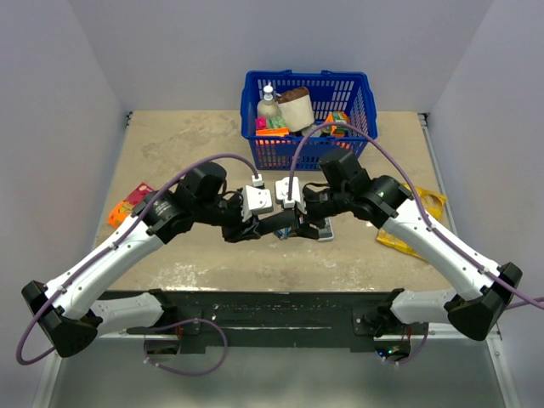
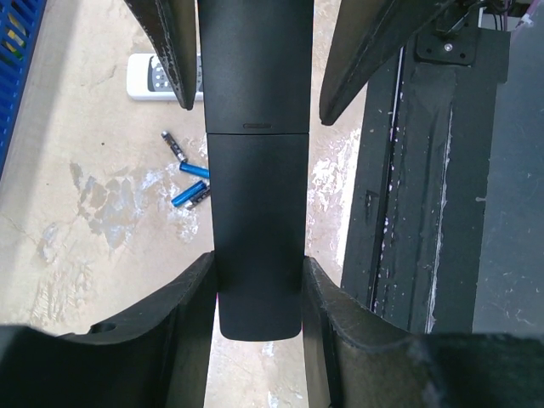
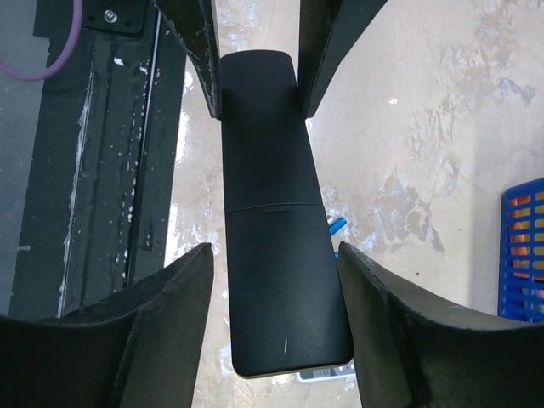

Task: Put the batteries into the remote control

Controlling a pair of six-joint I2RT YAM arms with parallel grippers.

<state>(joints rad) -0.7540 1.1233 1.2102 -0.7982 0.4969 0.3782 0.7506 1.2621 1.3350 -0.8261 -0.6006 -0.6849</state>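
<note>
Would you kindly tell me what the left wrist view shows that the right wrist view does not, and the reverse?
Only the left wrist view shows the white-grey remote with its buttons and all four batteries lying on the table. Only the right wrist view shows a purple cable near the base rail. Both show the black remote control with its cover seam, gripped by the left tool and straddled by the open right tool, plus the blue basket edge.
</note>
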